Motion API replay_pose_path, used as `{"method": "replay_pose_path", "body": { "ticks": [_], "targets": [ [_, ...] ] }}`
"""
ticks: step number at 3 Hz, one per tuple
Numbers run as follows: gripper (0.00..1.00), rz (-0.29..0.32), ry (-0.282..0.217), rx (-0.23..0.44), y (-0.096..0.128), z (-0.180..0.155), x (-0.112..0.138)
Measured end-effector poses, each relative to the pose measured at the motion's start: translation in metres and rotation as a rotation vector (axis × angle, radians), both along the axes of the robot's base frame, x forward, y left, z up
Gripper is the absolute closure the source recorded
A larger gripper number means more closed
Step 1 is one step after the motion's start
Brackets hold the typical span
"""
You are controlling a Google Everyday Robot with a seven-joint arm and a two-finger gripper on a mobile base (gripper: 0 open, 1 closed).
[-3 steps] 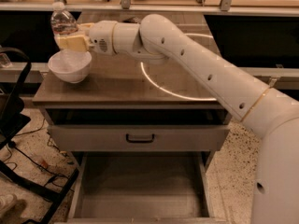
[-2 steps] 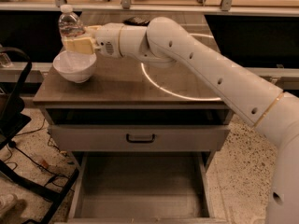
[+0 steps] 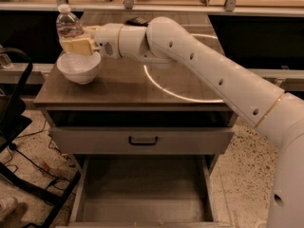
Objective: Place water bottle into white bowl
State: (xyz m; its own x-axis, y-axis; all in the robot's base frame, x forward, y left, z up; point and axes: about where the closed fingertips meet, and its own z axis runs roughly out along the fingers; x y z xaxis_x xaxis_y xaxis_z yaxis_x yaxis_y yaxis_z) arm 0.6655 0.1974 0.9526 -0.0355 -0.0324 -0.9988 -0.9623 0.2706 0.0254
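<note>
- Item: water bottle (image 3: 69, 27), upright, white cap uppermost, the gripper opening round its lower body.
- Position: directly over the white bowl (image 3: 78, 71), base near rim level; contact with the bowl not discernible.
- Setting: left end of the wooden table (image 3: 123, 87); small black object (image 3: 137, 21) well apart, at the back.
- Step in hand, by judgement: release.
- Handling: keep centred over the bowl; finish opening the grip before drawing back.
- Caution: taller than the bowl, so likely to lean or tip on release; draw back sideways, clear of bottle and rim.
</note>
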Motion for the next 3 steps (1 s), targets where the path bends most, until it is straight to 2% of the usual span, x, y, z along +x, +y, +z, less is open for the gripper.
{"method": "replay_pose_path", "body": {
  "ticks": [2, 3],
  "targets": [
    [0.12, 0.008, 0.000, 0.000, 0.0049, 0.0005, -0.0025],
    [0.00, 0.012, 0.000, 0.001, 0.0071, 0.0007, -0.0037]
  ]
}}
